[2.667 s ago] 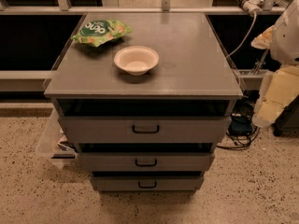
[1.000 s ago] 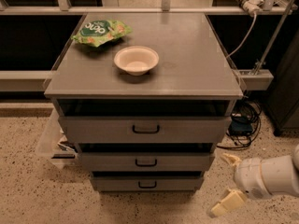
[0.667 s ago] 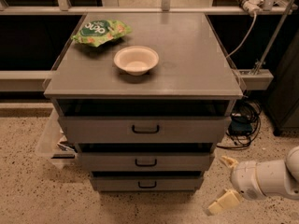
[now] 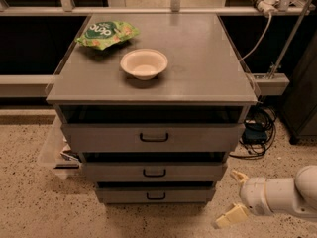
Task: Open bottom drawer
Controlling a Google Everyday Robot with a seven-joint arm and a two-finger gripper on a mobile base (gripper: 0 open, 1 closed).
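Note:
A grey cabinet [image 4: 148, 93] has three stacked drawers. The bottom drawer [image 4: 124, 195] is the slimmest, lowest front, with a small black bar handle [image 4: 156, 197] at its centre, and it looks pushed in. My gripper [image 4: 233, 197] is low at the lower right, on a white arm [image 4: 287, 195], to the right of the bottom drawer and apart from it. Its two cream fingers [image 4: 229, 217] are spread apart and hold nothing.
A white bowl [image 4: 144, 63] and a green snack bag [image 4: 106, 32] lie on the cabinet top. The top drawer [image 4: 99, 138] and middle drawer [image 4: 109, 171] sit above. Black cables [image 4: 257, 133] lie on the speckled floor at right. A clear plastic bin [image 4: 54, 150] is at left.
The arm has come down from the upper right to low beside the cabinet and has crept left toward the bottom drawer. The drawers have not moved.

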